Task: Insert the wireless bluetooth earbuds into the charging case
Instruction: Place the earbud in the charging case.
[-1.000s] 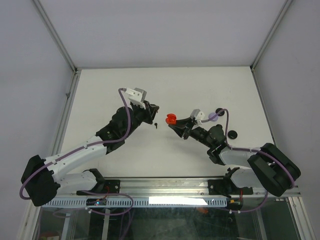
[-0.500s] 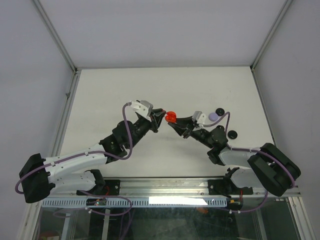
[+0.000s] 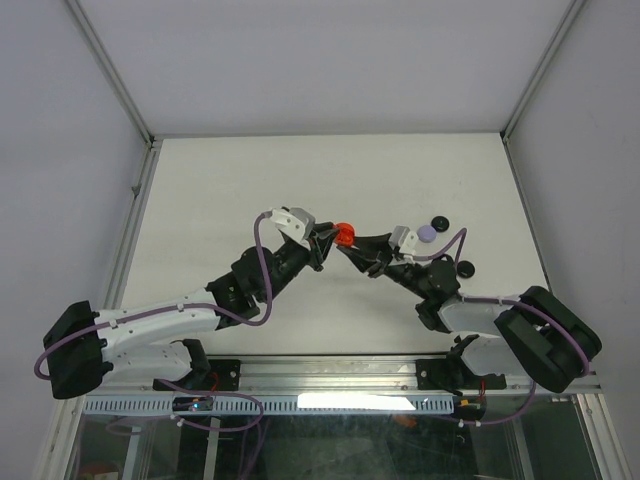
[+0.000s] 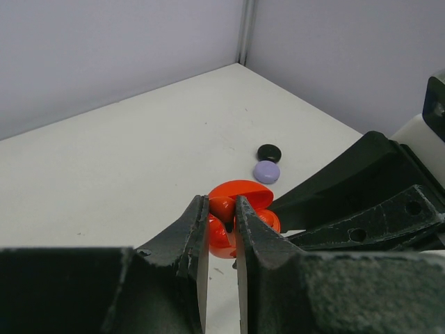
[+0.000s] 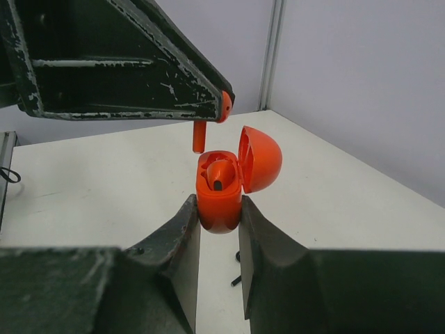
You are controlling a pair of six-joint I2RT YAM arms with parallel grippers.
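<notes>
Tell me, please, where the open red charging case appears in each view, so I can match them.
Top external: red charging case at centre, between the two arms' tips.
Left wrist: the case low centre, just behind the fingers.
Right wrist: the case at centre, clamped between the right gripper's fingers, lid open.
Shared landmark: the left gripper, pinching a red earbud above the case.

Red charging case (image 5: 219, 202) upright, lid hinged open. One red earbud (image 5: 217, 175) seated inside. Second red earbud (image 5: 199, 137) stem-down, just above case mouth, not touching.
</notes>
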